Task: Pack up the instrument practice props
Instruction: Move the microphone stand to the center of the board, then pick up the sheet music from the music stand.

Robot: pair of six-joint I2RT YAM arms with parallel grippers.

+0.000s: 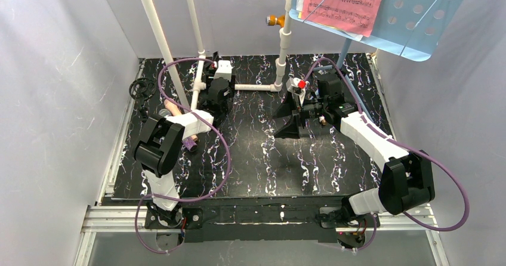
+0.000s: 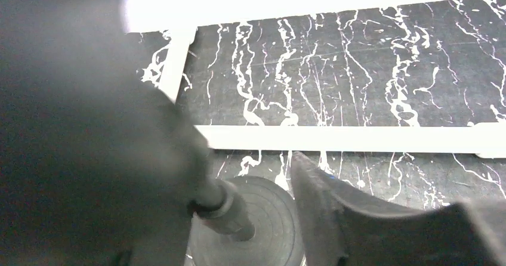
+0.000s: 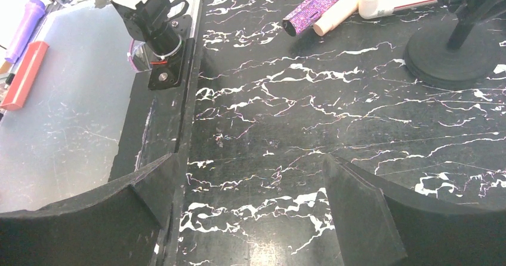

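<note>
My left gripper (image 1: 213,104) is at the back left by the white pipe frame. In the left wrist view it (image 2: 247,158) is open over a black round-base mic mount (image 2: 262,230); the mount's stem (image 2: 224,209) stands between the fingers, against the blurred left one and apart from the right one. The mount also shows in the right wrist view (image 3: 453,54). A glittery purple microphone (image 3: 316,6) lies beside a pale pink handle (image 3: 340,16), under my left forearm (image 1: 190,142). My right gripper (image 1: 281,120) (image 3: 249,164) is open and empty above the mat. The light-blue music rack (image 1: 417,21) holds pink sheet music (image 1: 343,3) at the back right.
White pipe frame (image 1: 256,87) crosses the back of the black marbled mat (image 1: 268,158). An orange knob (image 1: 274,20) sits on one upright. A black cable coil (image 1: 142,89) lies at the mat's left edge. Grey walls close in on the left, back and right.
</note>
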